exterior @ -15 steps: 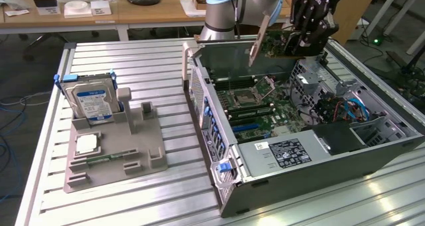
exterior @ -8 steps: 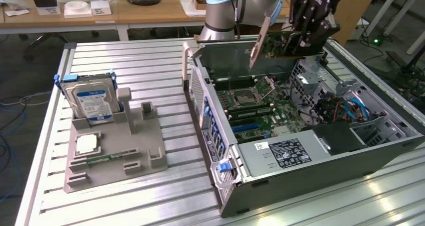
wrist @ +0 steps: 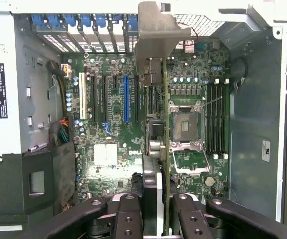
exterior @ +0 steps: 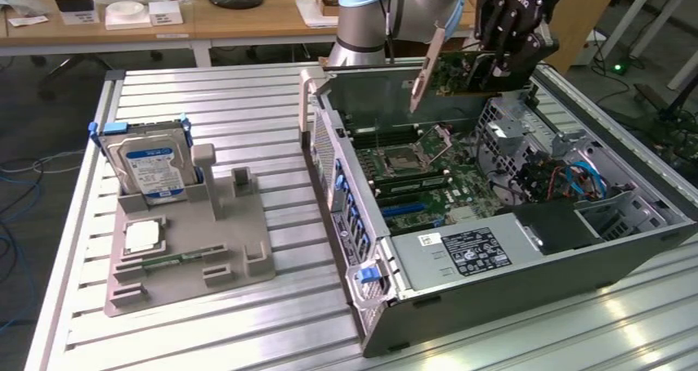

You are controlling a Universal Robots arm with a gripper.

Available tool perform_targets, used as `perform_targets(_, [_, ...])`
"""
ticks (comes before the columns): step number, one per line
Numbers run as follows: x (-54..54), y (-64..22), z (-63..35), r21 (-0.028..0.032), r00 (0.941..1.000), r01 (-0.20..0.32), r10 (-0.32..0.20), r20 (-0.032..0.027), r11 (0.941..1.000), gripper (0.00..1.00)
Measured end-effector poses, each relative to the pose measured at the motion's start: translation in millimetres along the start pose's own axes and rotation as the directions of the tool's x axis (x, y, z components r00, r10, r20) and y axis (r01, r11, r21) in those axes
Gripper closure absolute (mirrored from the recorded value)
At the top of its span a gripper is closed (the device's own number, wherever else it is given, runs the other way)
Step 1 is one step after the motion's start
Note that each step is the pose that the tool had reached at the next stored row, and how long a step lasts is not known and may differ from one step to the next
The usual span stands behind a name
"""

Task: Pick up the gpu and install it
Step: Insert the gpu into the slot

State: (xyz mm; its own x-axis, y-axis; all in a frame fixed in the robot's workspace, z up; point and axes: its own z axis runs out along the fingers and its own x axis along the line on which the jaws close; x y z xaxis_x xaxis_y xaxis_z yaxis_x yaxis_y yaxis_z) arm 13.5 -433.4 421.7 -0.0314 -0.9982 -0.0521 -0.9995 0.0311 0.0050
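A: Gripper [exterior: 504, 60] pinching the gpu [exterior: 458, 73] by its upper edge, up above the open computer case [exterior: 491, 281].
B: Edge-down, silver bracket [wrist: 156, 35] toward the rear, seemingly to match the motherboard [wrist: 108, 149] slots.

We are viewing the open computer case [exterior: 512, 281] from above and aside, set back across the desk [exterior: 218, 101]. From the wrist we are looking straight down into it, close, both views sharing its motherboard [wrist: 97, 128].
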Motion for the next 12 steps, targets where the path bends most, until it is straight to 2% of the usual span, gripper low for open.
perform_targets(8, [0.7,-0.1,13.3,0.0003,1.0,0.006,-0.006,0.0001,1.0,0.72])
perform_targets(12, [0.8,-0.1,17.9,0.0057,0.9999,0.013,-0.013,0.0001,0.9999,0.72])
